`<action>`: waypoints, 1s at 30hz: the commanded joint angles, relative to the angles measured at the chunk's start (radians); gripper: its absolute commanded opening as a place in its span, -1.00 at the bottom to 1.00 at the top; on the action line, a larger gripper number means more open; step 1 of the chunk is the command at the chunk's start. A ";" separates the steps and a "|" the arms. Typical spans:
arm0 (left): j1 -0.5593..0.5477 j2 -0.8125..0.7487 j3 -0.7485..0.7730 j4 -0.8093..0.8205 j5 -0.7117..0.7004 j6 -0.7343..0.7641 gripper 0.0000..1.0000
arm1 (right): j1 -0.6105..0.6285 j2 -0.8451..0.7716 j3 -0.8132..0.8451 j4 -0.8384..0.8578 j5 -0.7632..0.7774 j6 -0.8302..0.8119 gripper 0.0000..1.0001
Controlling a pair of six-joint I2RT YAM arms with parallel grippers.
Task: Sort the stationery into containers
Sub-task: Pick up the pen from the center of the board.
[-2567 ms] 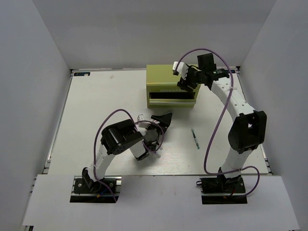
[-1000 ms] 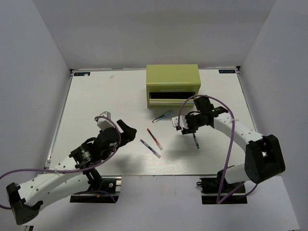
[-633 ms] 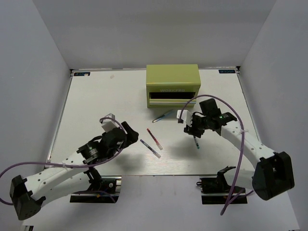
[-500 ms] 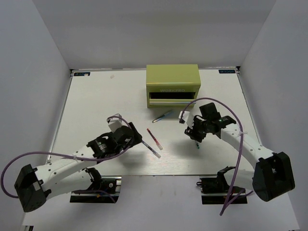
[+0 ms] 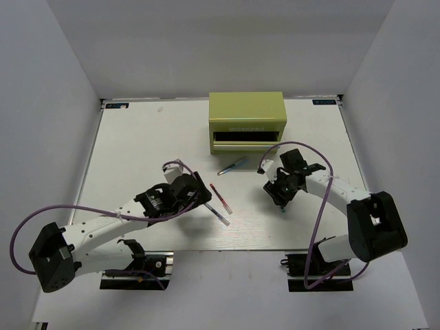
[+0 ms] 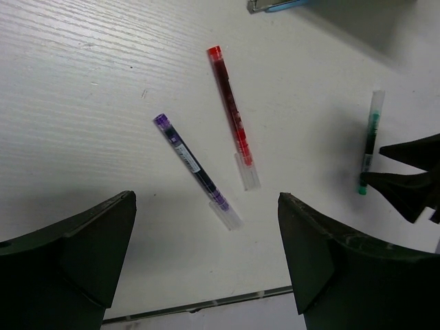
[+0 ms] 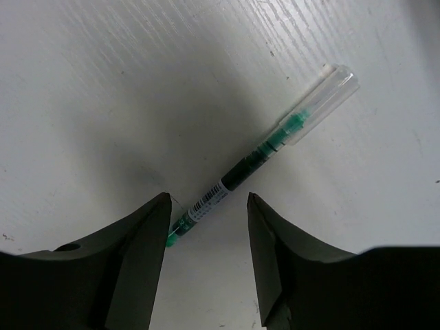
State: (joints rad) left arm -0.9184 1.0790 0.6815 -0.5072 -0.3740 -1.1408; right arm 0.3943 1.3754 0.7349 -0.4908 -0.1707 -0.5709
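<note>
White grained tabletop (image 5: 137, 151). Left gripper (image 6: 206, 206): wide apart over dark purple-ended pen (image 6: 192, 163), beside red clear-capped pen (image 6: 232, 110). Right gripper (image 7: 207, 199): parted, straddling slim teal pen (image 7: 247, 166) at one end, before yellow-green metal drawer chest (image 5: 246, 110).

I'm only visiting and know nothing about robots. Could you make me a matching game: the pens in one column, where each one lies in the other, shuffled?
Pens:
1. red pen
2. purple-tipped pen
3. green pen
4. blue pen

Places:
A. closest to the yellow-green chest
B. on the table between the open fingers of the right gripper
C. closest to the left gripper
D. between the blue pen and the purple-tipped pen

Pairs: 1-D, 2-C, 3-B, 4-A
</note>
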 commanded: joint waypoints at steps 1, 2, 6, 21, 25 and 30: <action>0.001 -0.051 -0.003 0.010 0.007 -0.036 0.87 | -0.008 0.040 0.037 0.044 -0.009 0.069 0.08; 0.001 -0.063 -0.013 0.010 0.007 -0.046 0.85 | -0.003 0.063 0.037 0.057 -0.009 0.080 0.05; 0.001 -0.073 -0.022 0.001 0.007 -0.066 0.85 | -0.008 0.102 0.037 0.077 0.010 0.106 -0.01; 0.001 0.025 -0.013 0.013 0.046 -0.164 0.77 | -0.002 0.067 -0.002 0.006 -0.189 -0.036 -1.00; 0.001 0.090 0.009 -0.008 0.070 -0.241 0.72 | -0.002 -0.039 0.098 -0.124 -0.361 -0.312 -1.00; 0.001 0.182 0.047 -0.008 0.121 -0.304 0.69 | 0.003 -0.095 0.329 -0.256 -0.431 -0.507 -1.00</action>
State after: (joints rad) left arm -0.9184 1.2392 0.6750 -0.5098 -0.2874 -1.3750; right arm 0.3950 1.3140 0.9051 -0.6769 -0.4870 -0.8917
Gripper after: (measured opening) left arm 0.849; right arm 0.036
